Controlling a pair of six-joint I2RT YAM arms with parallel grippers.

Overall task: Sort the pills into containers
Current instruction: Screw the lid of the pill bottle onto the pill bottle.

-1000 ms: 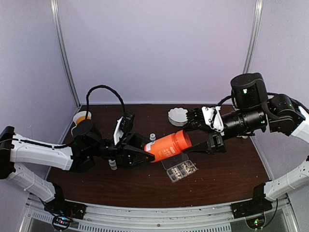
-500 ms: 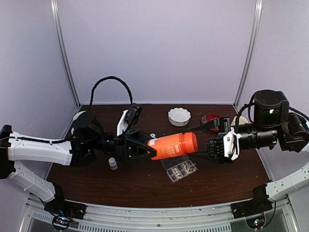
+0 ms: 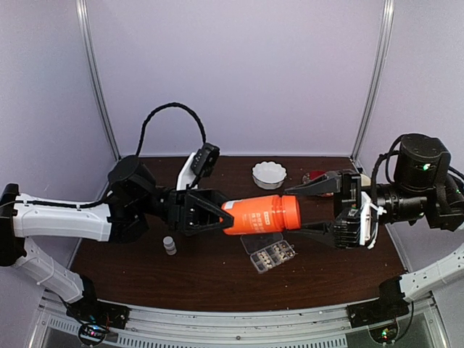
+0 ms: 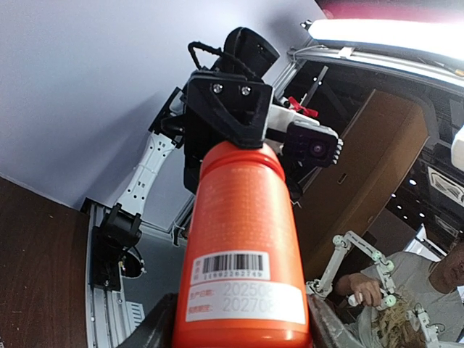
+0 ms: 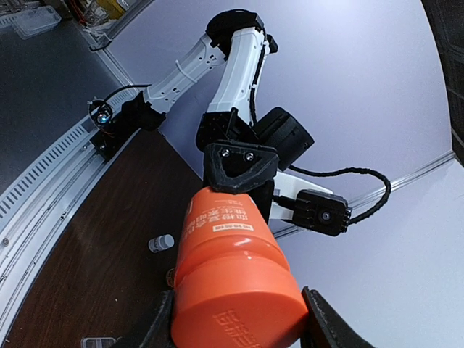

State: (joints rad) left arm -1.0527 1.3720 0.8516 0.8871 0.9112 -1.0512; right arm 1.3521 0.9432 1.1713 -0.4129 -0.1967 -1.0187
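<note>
An orange bottle [image 3: 257,215] hangs level above the table, caught at both ends. My left gripper [image 3: 228,216] is shut on its labelled base end [image 4: 243,290]. My right gripper [image 3: 293,210] is shut on the orange cap [image 5: 239,304], one finger on each side of it. Below the bottle lies the clear pill box [image 3: 268,254], lid open, and the containers in it hold pale pills [image 3: 274,254]. In the right wrist view only a corner of the box [image 5: 98,341] shows at the bottom edge.
A small white bottle [image 3: 170,245] stands on the brown table under my left arm and shows again as the small bottle [image 5: 161,242]. A white fluted dish [image 3: 269,174] and a red item [image 3: 316,176] sit at the back.
My right wrist has rolled around the cap while that arm drew back to the right. The bottle and left gripper have shifted slightly right and up. Both grips are unchanged.
</note>
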